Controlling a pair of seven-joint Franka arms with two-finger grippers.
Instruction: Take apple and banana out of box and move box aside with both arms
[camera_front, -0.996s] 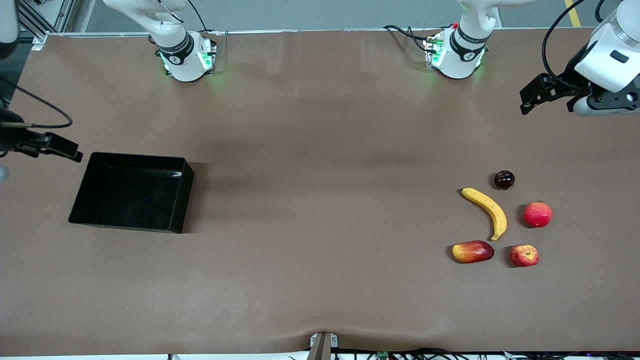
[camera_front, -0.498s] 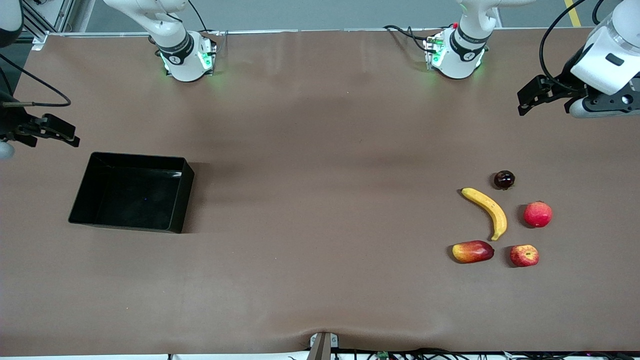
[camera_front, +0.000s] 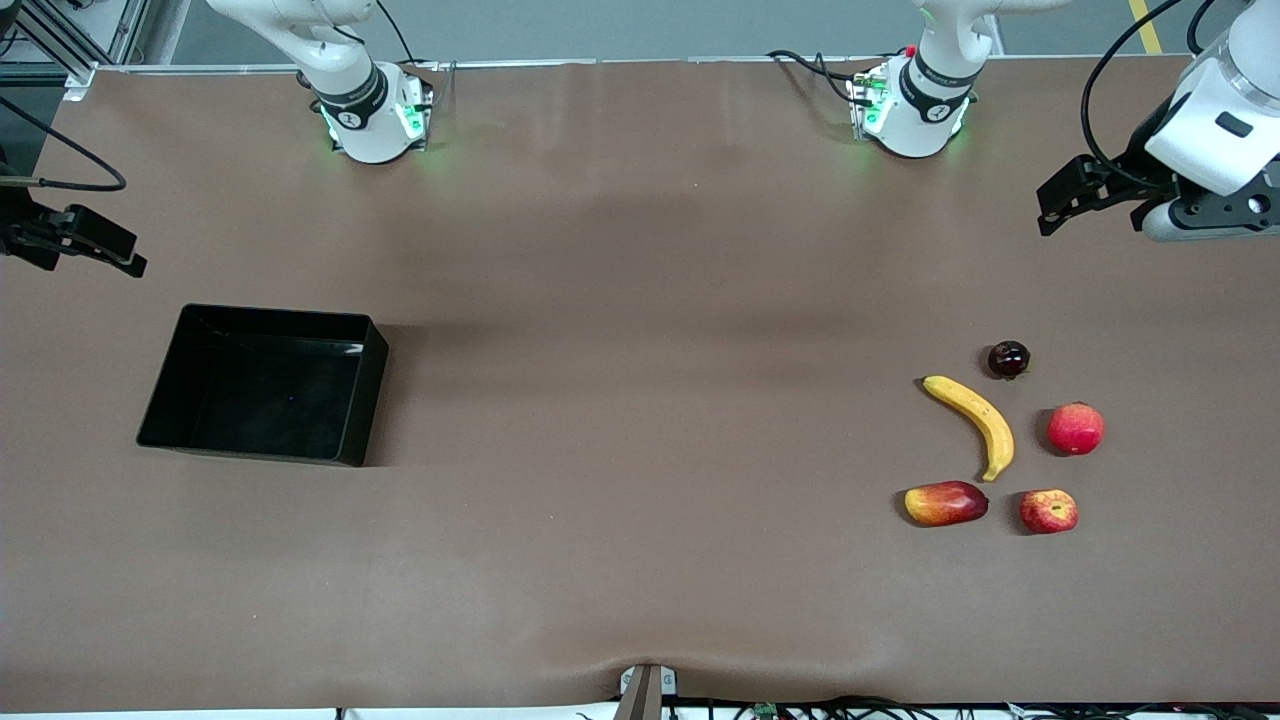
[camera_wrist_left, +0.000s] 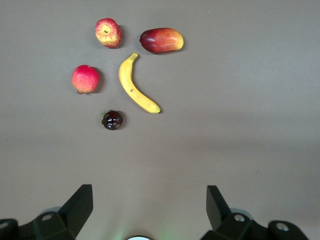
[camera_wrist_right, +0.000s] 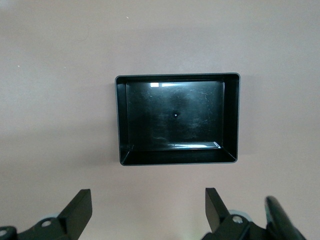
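The left hand (camera_front: 1050, 205) is hanging in the air over the bare desk at the left arm's end, its fingers (camera_wrist_left: 80, 202) spread wide and gripping nothing. The right hand (camera_front: 100, 245) is hanging over the desk's edge at the right arm's end, likewise spread wide and empty; most of it is being cut off by the front view's border, so only its dark fingertips and a cable are showing there. In each wrist view only the two finger ends are poking into the picture, with the rest of each hand out of sight.

The brown desk (camera_front: 640, 560) is carrying everything. The black box (camera_front: 262, 384) is sitting flat toward the right arm's end, nothing in it, its glossy floor catching a streak of light. The right wrist view is looking straight down into the box (camera_wrist_right: 177, 119).

The fruits are lying in a loose cluster toward the left arm's end, none touching another. The yellow banana (camera_front: 975, 418) is lying curved in the middle of them. The oblong red-yellow mango (camera_front: 945, 503) is sitting nearer the front camera, just beside the banana's tip. The plain round red fruit (camera_front: 1075, 428) is resting beside the banana, toward the left arm's end. The small red apple (camera_front: 1048, 511) is sitting beside the mango, its yellowish dimpled top showing in the left wrist view. A small dark fruit (camera_front: 1008, 359), farthest from the front camera, is too dark to identify.
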